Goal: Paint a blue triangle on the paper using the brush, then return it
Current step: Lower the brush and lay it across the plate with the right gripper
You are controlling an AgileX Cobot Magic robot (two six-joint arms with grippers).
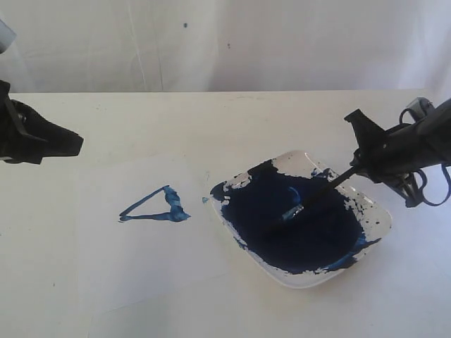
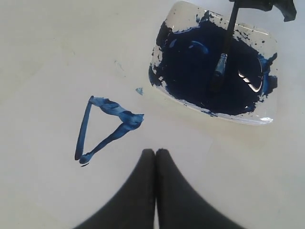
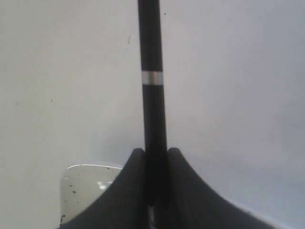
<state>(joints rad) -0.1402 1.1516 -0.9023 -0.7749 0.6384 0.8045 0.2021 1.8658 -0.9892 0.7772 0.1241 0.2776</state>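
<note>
The right pincer [image 1: 354, 171] grips the brush [image 1: 320, 191], its tip down in the paint dish [image 1: 380, 220] ahead. The left pincer [image 2: 156, 152] is closed, empty; the blue triangle [image 1: 175, 210] lies on paper [image 1: 141, 267] beyond it.

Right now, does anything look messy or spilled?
Yes. The dish has blue splatters all over its white rim. A stray blue drop sits between the triangle and the dish. The triangle's corner nearest the dish is smudged thick.
</note>
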